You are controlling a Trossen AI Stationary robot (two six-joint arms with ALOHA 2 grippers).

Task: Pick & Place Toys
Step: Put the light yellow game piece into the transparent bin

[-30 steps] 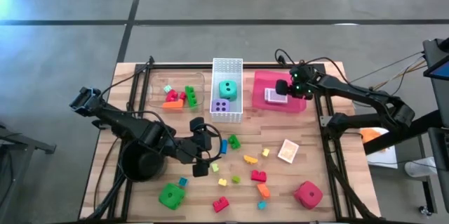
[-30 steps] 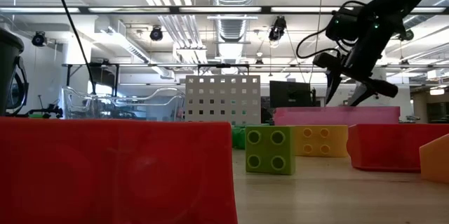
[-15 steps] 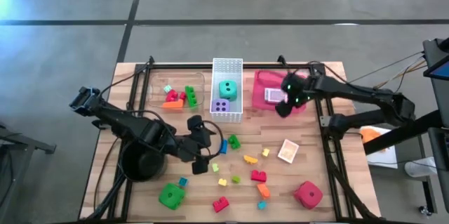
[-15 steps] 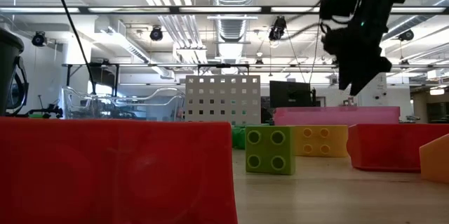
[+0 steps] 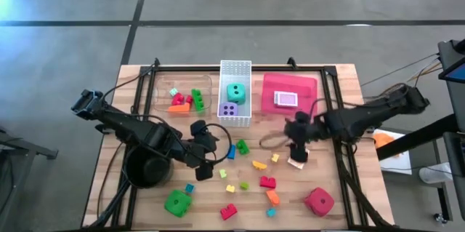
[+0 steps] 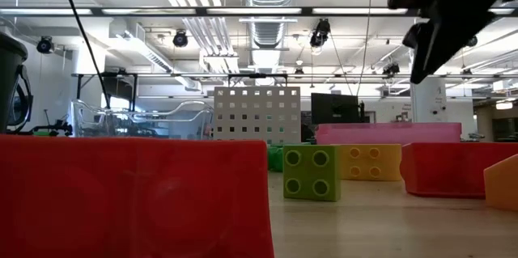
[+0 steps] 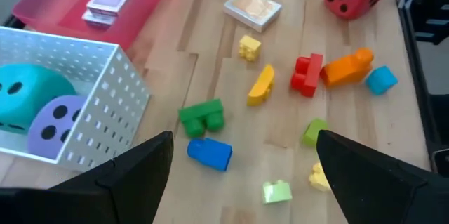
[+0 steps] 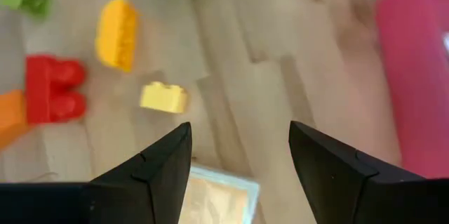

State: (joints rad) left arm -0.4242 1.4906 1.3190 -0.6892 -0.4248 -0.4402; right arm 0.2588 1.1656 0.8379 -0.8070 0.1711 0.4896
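The toys lie loose on the wooden table: small bricks such as a blue one, a green one and a yellow one, plus a green die and a red die. A pale card pack lies flat on the table. My right gripper hangs open just above it, fingers pointing down and holding nothing. My left gripper stands open above the blue and green bricks, also holding nothing. Teal and purple dice sit in the white basket.
A red tray at the far right holds another card pack. A clear box at the far left holds several bricks. A round black pot stands near the left arm. The right arm's own cable loops by the right gripper.
My right gripper has swung away from above the red tray toward the table's near edge and now hangs over the pale card pack; it rolled about its own line on the way and stayed open. The toys have not moved.
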